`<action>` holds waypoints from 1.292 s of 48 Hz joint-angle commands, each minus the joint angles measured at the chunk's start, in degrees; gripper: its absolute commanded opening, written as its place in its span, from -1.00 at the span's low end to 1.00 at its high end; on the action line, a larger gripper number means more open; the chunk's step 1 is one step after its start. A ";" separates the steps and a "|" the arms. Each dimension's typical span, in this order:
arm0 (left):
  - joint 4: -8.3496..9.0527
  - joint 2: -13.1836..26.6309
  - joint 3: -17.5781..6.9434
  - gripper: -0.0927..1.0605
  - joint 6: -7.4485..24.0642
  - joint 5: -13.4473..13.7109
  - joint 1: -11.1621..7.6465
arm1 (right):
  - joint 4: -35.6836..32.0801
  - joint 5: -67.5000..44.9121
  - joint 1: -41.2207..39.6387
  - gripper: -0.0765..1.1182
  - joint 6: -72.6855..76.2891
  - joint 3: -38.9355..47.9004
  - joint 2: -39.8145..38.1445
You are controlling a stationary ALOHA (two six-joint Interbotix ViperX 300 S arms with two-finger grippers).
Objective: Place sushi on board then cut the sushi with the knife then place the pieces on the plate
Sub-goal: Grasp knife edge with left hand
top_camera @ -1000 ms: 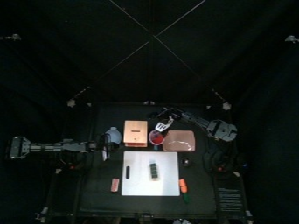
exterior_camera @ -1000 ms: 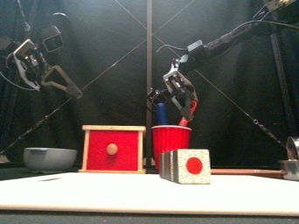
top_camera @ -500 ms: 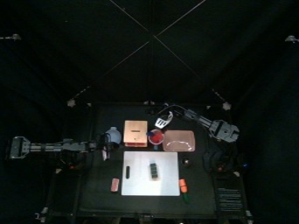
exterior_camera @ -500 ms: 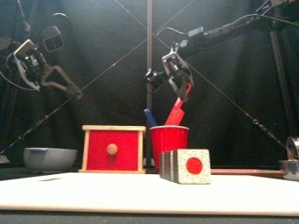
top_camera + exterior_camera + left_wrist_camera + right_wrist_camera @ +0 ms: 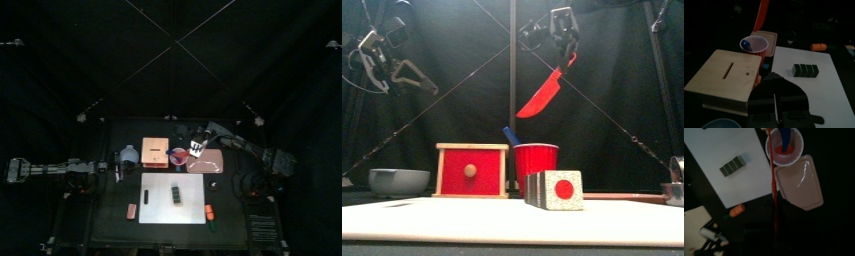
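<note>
Front view is showing the right claw [image 5: 563, 48] clamping the red knife [image 5: 545, 92] high over the red cup [image 5: 536, 165], blade slanting down. The sushi [image 5: 555, 189] is lying on the white board [image 5: 422, 222], below and frontward of that claw, with its long axis running front-to-back. The left claw [image 5: 775, 82], jaws together, is resting at the left of the bench [image 5: 104, 230].

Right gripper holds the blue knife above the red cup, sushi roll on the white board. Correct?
No: the knife in the right gripper is red, as the front view shows; the blue knife stands in the red cup. The sushi roll is on the white board.
</note>
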 commanded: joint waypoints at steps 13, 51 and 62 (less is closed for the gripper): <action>-0.79 0.62 -4.39 -0.02 -0.35 -0.62 -4.66 | -11.34 -26.02 14.85 -0.32 11.51 18.02 -6.77; -2.29 23.20 -17.58 0.83 -0.35 3.60 -14.77 | -25.49 -64.86 17.58 -0.33 28.83 46.32 -14.33; -3.34 32.26 -23.73 0.82 -0.26 8.96 -14.77 | -25.49 -65.04 17.49 -0.33 28.74 47.02 -14.59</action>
